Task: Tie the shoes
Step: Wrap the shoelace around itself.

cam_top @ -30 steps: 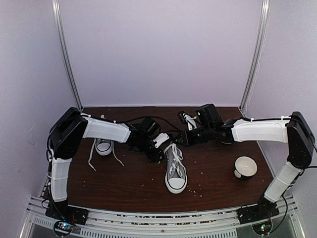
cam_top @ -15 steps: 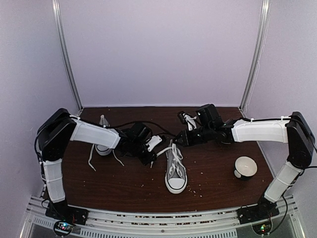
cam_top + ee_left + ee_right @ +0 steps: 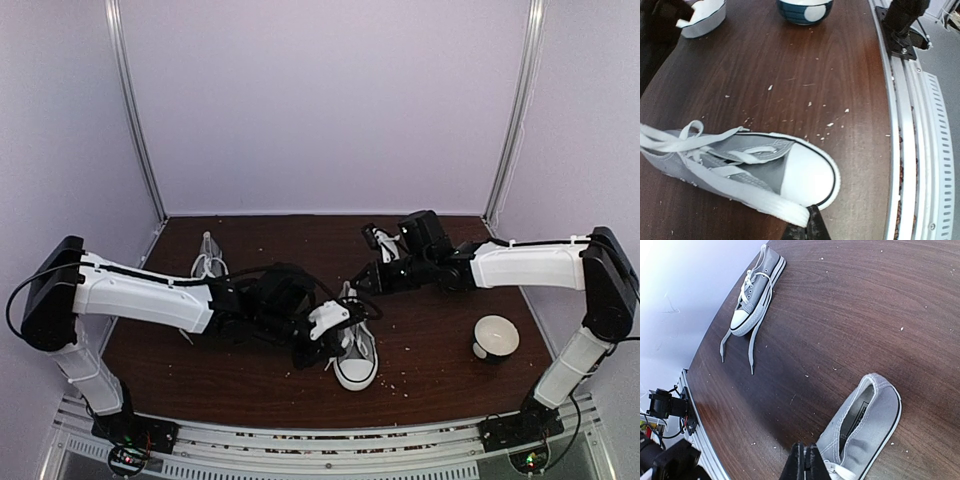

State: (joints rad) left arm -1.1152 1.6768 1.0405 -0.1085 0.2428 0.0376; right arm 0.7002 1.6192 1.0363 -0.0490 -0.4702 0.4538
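Around the work: a white bowl (image 3: pixel 496 336) near the right edge of the brown table (image 3: pixel 440 312), well apart from both shoes. At the top of the left wrist view, a blue bowl (image 3: pixel 805 7) with a white round patch. Pale crumbs (image 3: pixel 810 104) scattered over the wood; a ribbed metal rail (image 3: pixel 320 438) along the near edge. Seen from above, left arm laid across the middle, hiding the left flank of the near shoe (image 3: pixel 355 362).

Near shoe upright at centre, white toe cap toward the near edge, heel toward the far side. Far shoe (image 3: pixel 207 262) off at the far left, upright, its loose laces (image 3: pixel 753 350) trailing over the table.

Left gripper (image 3: pixel 807 229) just beside the toe cap, on its left, jaws pressed together and pinching the end of a flat white lace (image 3: pixel 770 207) running from the near shoe. Right gripper (image 3: pixel 804 461) well above that shoe's heel, on the far side, jaws likewise pressed together. A bit of second lace (image 3: pixel 837 471) just beside its tips; cannot tell whether pinched.

Dark print on the insole (image 3: pixel 860 410), too blurred to read.
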